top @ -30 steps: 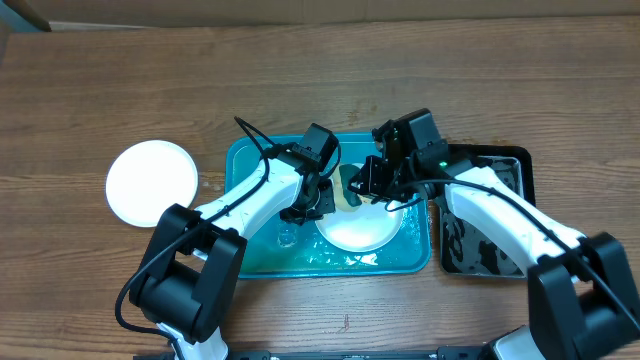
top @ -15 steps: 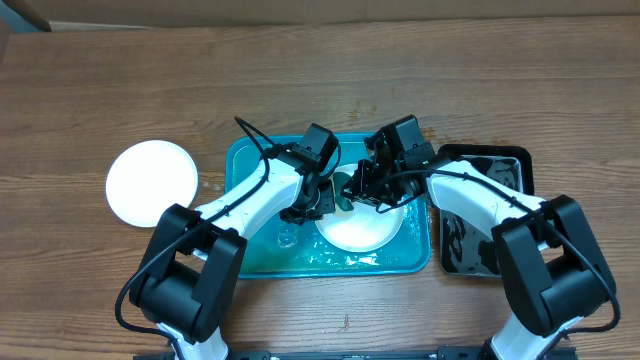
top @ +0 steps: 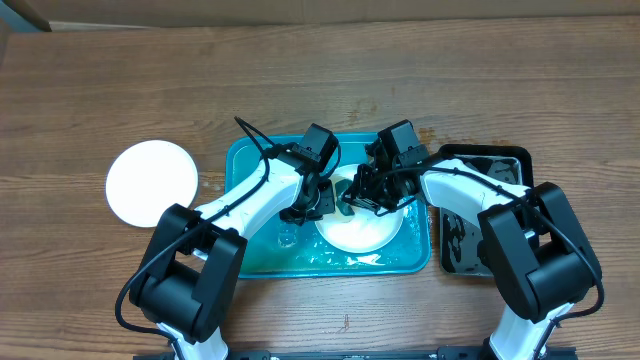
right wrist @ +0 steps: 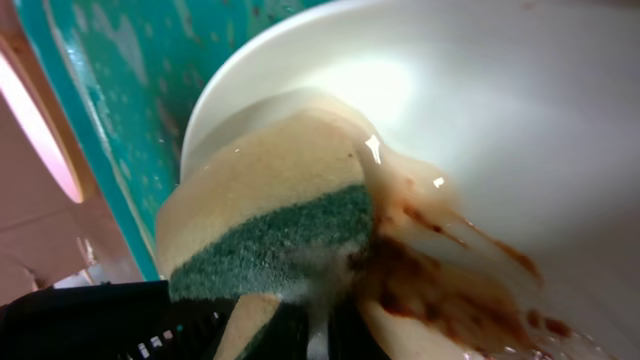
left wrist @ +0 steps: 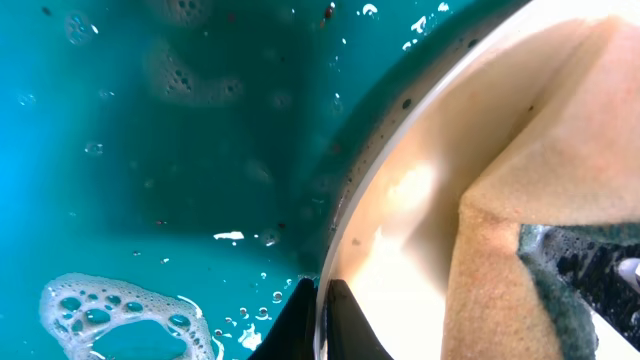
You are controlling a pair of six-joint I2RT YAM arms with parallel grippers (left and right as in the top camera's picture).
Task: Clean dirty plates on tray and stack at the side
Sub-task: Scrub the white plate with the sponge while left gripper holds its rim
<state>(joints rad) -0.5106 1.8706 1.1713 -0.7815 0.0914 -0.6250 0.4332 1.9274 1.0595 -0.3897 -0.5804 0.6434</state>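
Turquoise rectangular plastic tray (top: 300, 255) w/ rounded corners sits mid-table, wet inside, w/ patches of white foam (left wrist: 100, 300) on its floor. One round white plate (top: 360, 232) lies in the tray's right half. The left gripper (top: 322, 205) is clamped on the plate's left rim: on the left wrist cam the two dark fingertips (left wrist: 300, 325) pinch the plate edge btwn them. From the other side the right gripper (top: 354, 193) reaches in, clenched on a tan sponge (right wrist: 265, 190) w/ a green scouring layer. The sponge is pressed vs. the plate's inner face, near that same left edge. Brown smear (right wrist: 420, 265) streaks the wet plate surface just beside the sponge. A second round white plate (top: 152, 182) rests alone on the wooden table (top: 320, 80), well apart to the tray's left. Smaller black tray (top: 505, 160) sits right at the turquoise one's right end; touching or not, can't tell.
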